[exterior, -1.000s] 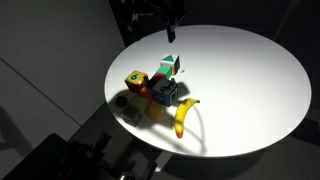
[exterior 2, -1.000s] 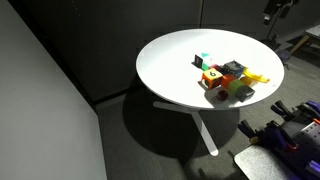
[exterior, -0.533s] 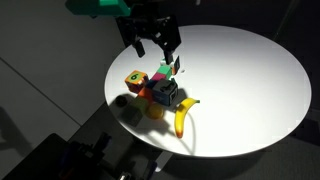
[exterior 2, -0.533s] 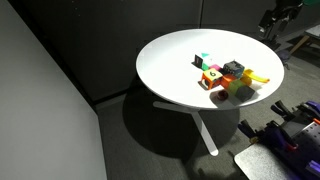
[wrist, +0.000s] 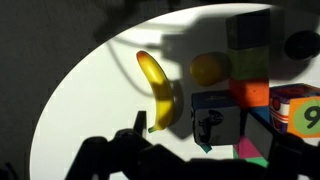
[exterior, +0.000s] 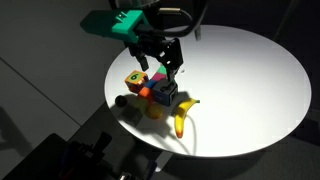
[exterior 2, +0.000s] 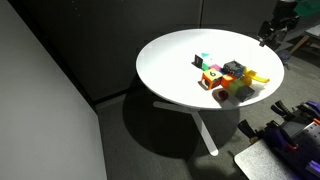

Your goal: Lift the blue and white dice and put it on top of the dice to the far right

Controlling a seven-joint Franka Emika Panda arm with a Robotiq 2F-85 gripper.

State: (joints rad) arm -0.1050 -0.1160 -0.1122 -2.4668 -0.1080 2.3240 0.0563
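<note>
Colour crowds a white round table (exterior: pixel 250 80): a yellow banana (wrist: pixel 160 90) with a dark tip, a yellow round fruit (wrist: pixel 207 68), an orange cube (wrist: pixel 250 93) and a pink cube (wrist: pixel 250 150). The blue and white dice (wrist: pixel 214 122) shows a dark blue top and a white face bearing a dark mark. In an exterior view, the dice to the far right (exterior 2: pixel 205 60) reads dark blue. The gripper (exterior: pixel 170 62) is black, and the arm housing (exterior: pixel 122 22) is teal-green.

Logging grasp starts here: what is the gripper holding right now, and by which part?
Nothing. The gripper hangs open above the blue and white dice, jaws empty and not touching it.
</note>
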